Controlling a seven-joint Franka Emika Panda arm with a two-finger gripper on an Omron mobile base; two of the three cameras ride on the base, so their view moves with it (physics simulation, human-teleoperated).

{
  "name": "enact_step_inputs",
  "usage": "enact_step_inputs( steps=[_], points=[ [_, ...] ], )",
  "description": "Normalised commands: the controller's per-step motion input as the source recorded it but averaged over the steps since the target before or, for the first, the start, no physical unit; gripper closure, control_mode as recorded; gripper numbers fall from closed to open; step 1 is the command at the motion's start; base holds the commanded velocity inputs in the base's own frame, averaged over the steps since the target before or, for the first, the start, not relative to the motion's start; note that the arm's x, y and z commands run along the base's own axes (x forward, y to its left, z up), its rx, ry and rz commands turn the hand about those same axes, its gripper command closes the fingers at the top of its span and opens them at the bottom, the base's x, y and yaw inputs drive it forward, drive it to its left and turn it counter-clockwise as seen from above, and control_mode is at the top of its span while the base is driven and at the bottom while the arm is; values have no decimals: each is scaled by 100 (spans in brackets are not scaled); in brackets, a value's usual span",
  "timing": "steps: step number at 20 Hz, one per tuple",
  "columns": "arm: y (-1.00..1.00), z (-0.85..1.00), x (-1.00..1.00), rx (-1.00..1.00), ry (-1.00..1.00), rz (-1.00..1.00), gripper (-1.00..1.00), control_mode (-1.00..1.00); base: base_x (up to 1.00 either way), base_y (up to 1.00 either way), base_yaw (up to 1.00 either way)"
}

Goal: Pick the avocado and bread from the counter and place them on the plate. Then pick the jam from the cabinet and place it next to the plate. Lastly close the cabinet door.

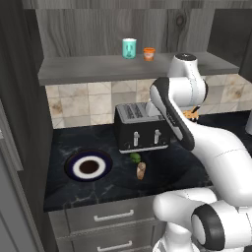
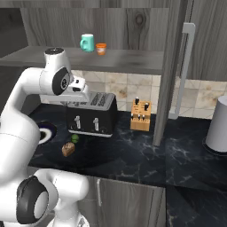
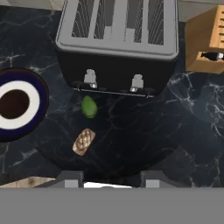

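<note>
Two food pieces lie on the black veined table (image 3: 144, 140): a smooth green avocado (image 3: 89, 106) and, just beside it, an oblong crusted bread (image 3: 83, 141). The round plate (image 3: 38, 94), left, is cut off. Jaws wide apart, holding nothing. Squat orange jam (image 1: 148, 53) sits on the cabinet (image 1: 88, 69) shelf.

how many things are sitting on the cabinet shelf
2: a teal cup and, just to its right, the orange jam, both standing on the grey shelf. The shelf's far right end may hide more.
</note>
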Motion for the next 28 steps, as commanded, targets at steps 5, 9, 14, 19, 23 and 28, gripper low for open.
enact_step_inputs(
  steps=[5, 9, 14, 19, 23, 28],
  points=[
    [0, -7, -2, 0, 0, 0, -100, -100, 0, 0, 0],
    [0, -28, -8, 0, 0, 0, -100, -100, 0, 0, 0],
    [0, -37, -11, 2, 3, 0, -100, -100, 0, 0, 0],
    [2, -37, -13, 1, 2, 0, -100, -100, 0, 0, 0],
    [6, -39, -13, 0, 3, 0, -100, -100, 0, 0, 0],
    [8, -35, -15, 0, 0, -1, -100, -100, 0, 0, 0]
  ],
)
